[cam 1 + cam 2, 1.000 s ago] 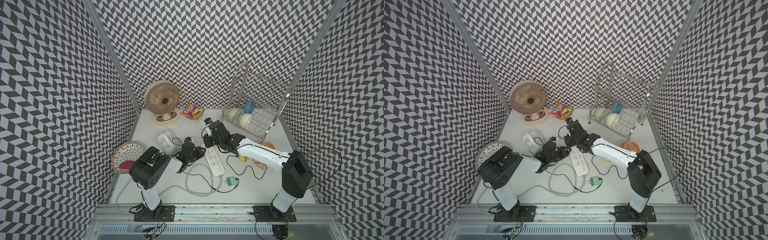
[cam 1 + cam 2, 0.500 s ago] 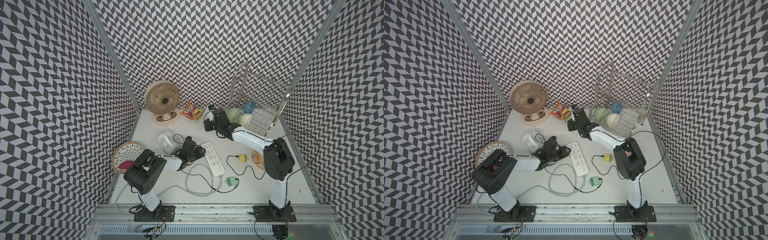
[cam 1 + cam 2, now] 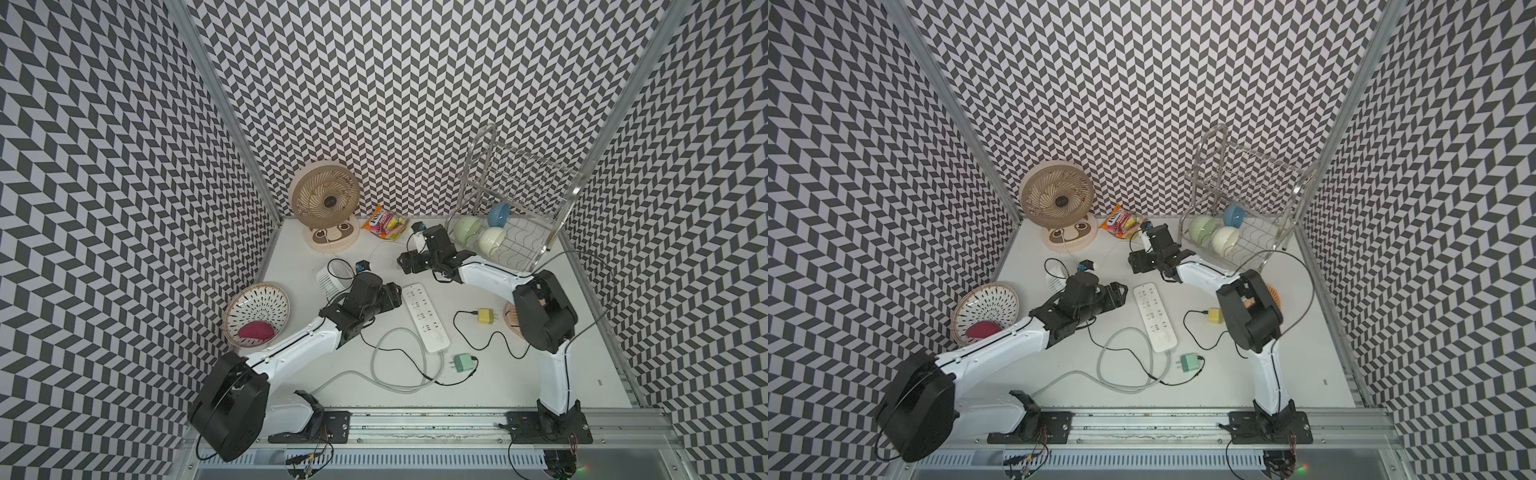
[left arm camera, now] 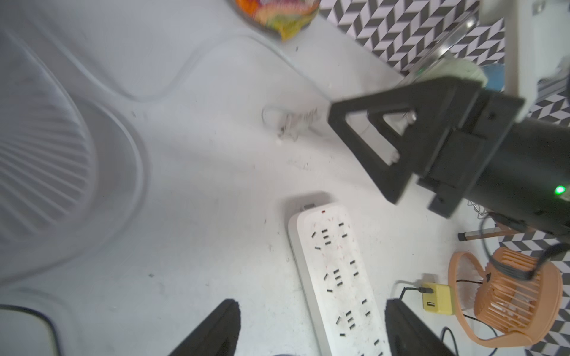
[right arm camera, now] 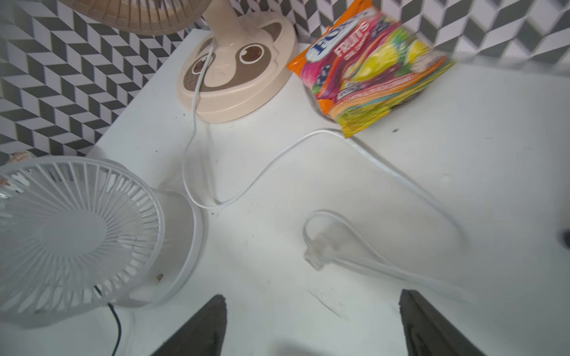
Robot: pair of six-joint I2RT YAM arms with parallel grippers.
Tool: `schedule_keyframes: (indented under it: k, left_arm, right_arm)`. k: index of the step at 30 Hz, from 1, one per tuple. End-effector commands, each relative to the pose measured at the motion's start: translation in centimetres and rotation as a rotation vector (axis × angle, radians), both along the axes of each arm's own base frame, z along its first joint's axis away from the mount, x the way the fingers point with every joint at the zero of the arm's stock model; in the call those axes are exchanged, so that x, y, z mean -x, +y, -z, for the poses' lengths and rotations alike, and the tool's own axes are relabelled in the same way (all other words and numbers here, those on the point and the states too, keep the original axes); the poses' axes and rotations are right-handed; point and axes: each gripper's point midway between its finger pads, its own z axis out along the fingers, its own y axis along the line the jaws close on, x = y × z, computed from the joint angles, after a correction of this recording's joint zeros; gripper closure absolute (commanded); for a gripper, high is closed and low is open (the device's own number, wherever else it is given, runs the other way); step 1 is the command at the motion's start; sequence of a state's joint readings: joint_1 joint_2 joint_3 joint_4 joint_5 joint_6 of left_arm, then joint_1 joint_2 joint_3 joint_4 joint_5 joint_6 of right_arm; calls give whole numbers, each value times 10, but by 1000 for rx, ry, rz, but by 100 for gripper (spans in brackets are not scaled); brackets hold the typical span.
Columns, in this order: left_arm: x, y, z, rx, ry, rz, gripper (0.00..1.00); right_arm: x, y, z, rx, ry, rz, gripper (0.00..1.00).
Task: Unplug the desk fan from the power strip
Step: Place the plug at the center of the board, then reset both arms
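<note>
My left pincer (image 4: 311,314) is spread wide and grips nothing. The power strip (image 4: 336,277) lies flat on the white table (image 4: 216,185). In my left wrist view it runs lengthwise through the gap between my two fingers, and every socket I can see on it is bare. In both top views this pincer sits just beside the strip's far end, on the side of the small white fan (image 3: 330,280). I cannot tell whether a fingertip touches the strip.

My right pincer (image 5: 311,302) is spread wide too, and empty. It hangs past the strip's far end, toward the back wall and apart from the strip. On the table before it lies a blurred white plug (image 5: 317,249), well clear of the strip. A thin white cord (image 5: 262,172) winds across the table to the base of the beige desk fan (image 5: 234,71).
</note>
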State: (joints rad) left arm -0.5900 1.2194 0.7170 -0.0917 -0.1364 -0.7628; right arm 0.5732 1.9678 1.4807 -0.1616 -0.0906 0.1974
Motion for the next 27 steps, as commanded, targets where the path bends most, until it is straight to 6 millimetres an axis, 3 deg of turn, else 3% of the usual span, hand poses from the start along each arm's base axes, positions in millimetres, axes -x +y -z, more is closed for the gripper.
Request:
schedule_keyframes:
  k: [1,3,6,9,12,14,15,17,22,27]
  left_arm:
    - [-5,40,-26,-79,-77,-140,7]
    - [-6,60,-36,-86,-116,-217,1]
    - [-6,90,-43,-114,-171,-325,0]
    - [-7,120,-47,-152,-233,-435,0]
    - [-16,149,-54,-180,-302,-493,0]
    - [-24,166,-60,-191,-357,-525,0]
    - [-27,175,-62,-196,-378,-549,0]
    - [-32,197,-70,-217,-417,-594,0]
    - [-44,232,-87,-255,-448,-619,0]
    - [-51,255,-65,-346,-434,-631,0]
  right_arm:
    - [16,-66,-75,58,-132,127,1]
    - [41,-104,-94,73,-166,196,0]
    - [67,-173,-97,82,-209,386,0]
    - [82,-257,-85,44,-251,643,0]
    - [88,-326,-75,-19,-332,824,0]
    - [91,-373,-80,-26,-467,1029,0]
    - [95,-385,-75,17,-497,1084,0]
    - [93,-381,-68,40,-582,1037,0]
    - [83,-360,-26,69,-558,882,0]
    - [86,-334,-22,47,-668,723,0]
